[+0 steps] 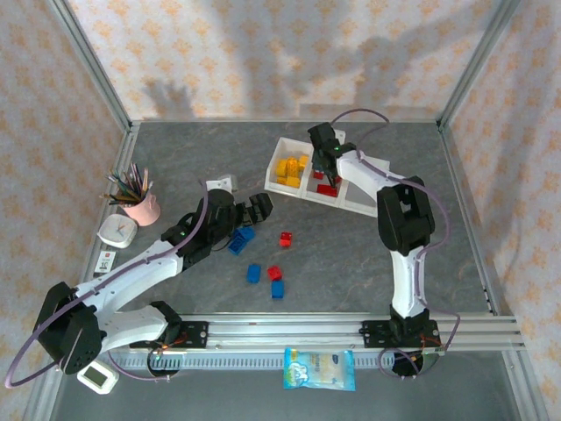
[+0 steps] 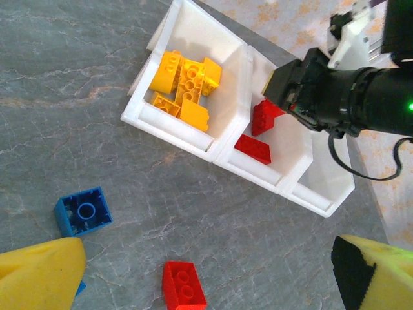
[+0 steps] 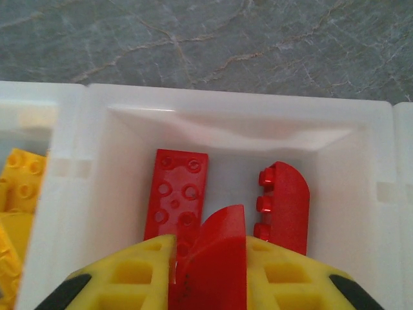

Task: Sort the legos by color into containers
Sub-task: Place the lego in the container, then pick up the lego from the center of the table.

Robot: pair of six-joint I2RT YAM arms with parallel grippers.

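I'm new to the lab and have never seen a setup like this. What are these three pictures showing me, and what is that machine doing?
Two robot arms are bolted to a table, filmed from above and from a camera on each wrist. The right gripper is shut on a red brick, over the middle compartment of a white tray where two red bricks already lie. Yellow bricks fill the compartment next to it. The left gripper stands open above the table, holding nothing. Loose blue bricks and red bricks wait on the grey surface. A pink cup of pencils stands aside.

Right claw (image 3: 208, 271) over middle compartment (image 3: 361, 148), legos (image 3: 175, 194) inside
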